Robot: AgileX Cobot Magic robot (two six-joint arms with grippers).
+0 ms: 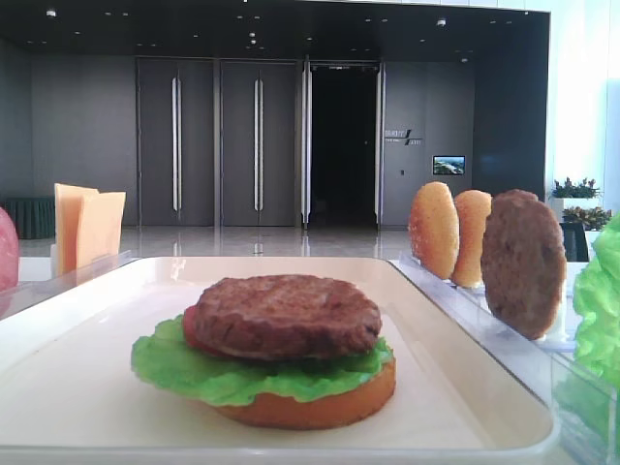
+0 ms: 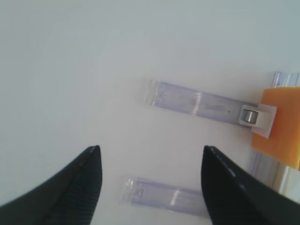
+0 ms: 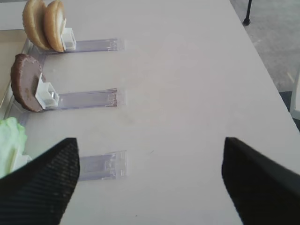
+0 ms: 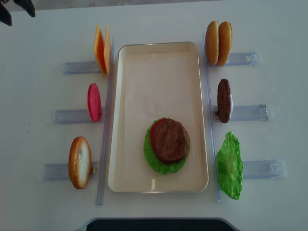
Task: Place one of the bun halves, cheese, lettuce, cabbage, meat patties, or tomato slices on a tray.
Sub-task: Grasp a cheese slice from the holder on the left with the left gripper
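Note:
On the cream tray (image 4: 159, 57) lies a stack: a bun half (image 1: 310, 407), lettuce (image 1: 208, 373), a tomato slice showing only as a red edge, and a meat patty (image 4: 169, 140) on top. Standing in racks on the left are cheese (image 4: 100, 48), a tomato slice (image 4: 94, 102) and a bun half (image 4: 79, 162). On the right stand two bun halves (image 4: 218, 36), a meat patty (image 4: 224, 100) and lettuce (image 4: 229, 165). My left gripper (image 2: 151, 149) hangs open and empty over bare table left of the cheese (image 2: 281, 122). My right gripper (image 3: 150, 145) is open and empty, right of the racks.
Clear plastic holder racks (image 4: 79, 67) line both long sides of the tray, their strips (image 3: 96, 98) reaching outward on the white table. Dark fingertips (image 4: 5, 13) show at the overhead view's top-left corner. A dark base (image 4: 154, 224) sits at the table's near edge.

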